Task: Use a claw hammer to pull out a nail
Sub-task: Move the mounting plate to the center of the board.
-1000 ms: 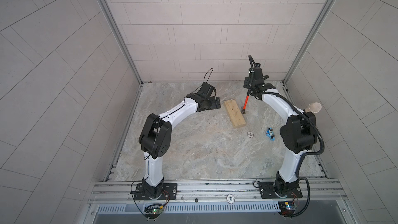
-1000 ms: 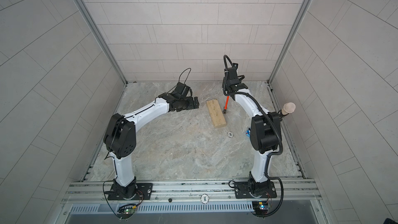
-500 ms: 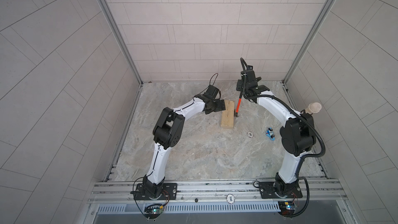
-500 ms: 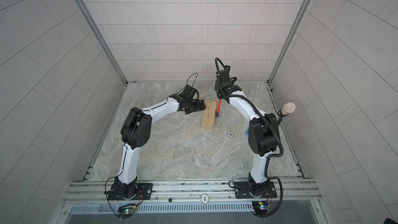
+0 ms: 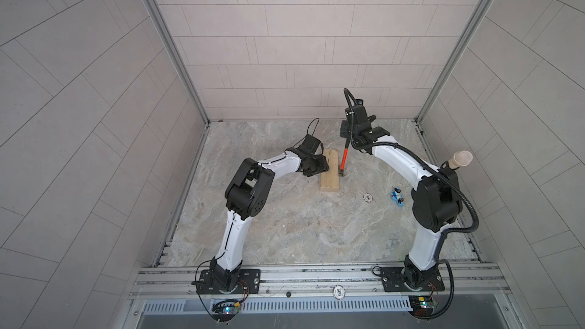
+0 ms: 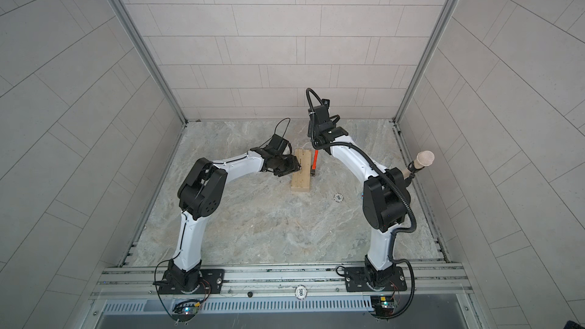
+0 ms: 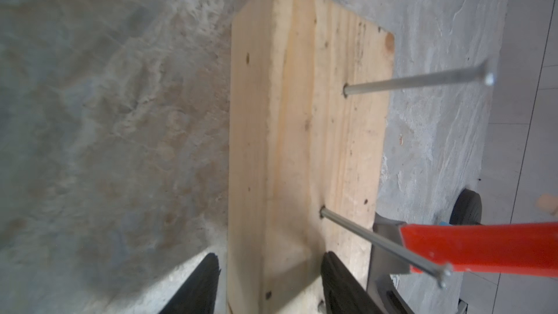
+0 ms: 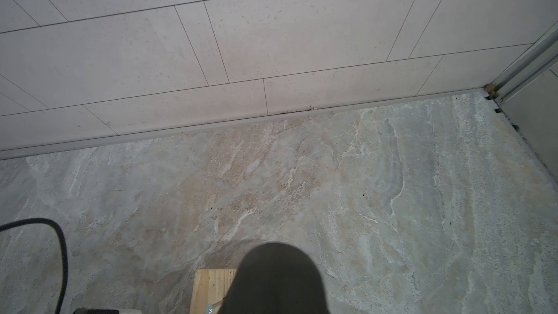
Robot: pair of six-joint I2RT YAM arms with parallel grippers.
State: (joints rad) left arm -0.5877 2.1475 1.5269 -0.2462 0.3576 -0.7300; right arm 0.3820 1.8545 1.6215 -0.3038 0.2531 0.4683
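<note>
the wooden block (image 5: 329,174) is straddled by the left gripper (image 7: 270,256), likely for bracing; clamping cannot be confirmed. the claw hammer (image 5: 345,156) is gripped by the right gripper (image 5: 349,136), head down near the nail (image 7: 377,243).

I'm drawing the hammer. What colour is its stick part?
Orange-red. The claw hammer shaft shows best in the left wrist view.

Your right gripper (image 5: 349,136) is clamped on the top end of the claw hammer (image 5: 345,157) handle, with the wrist raised above it and the elbow bent. Your left gripper (image 7: 269,256) sits low near the hammer's head, its 2 jaws parted.
</note>
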